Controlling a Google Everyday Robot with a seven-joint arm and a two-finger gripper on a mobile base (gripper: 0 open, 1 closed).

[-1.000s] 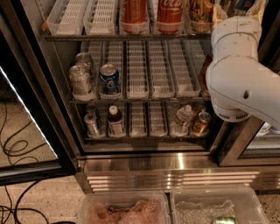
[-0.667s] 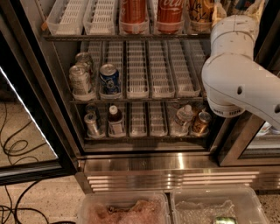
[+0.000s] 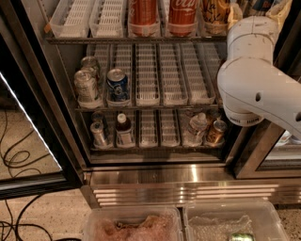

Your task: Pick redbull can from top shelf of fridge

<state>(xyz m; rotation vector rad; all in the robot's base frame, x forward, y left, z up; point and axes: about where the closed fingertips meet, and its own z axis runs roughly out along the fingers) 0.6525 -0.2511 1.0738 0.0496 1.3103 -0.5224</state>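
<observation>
Tool out of frame, beyond arm at top shelf right end; state: cannot tell. Redbull can not discernible. Expect light, thin-walled, slick: pinch mid-body, gently.

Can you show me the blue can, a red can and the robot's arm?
blue can [image 3: 117,85]: camera view, its blue side.
red can [image 3: 143,14]: camera view, its red side.
arm [image 3: 256,84]: camera view, its white elbow shell.
pincer: not visible; hidden beyond the arm's top end, upper right.
</observation>
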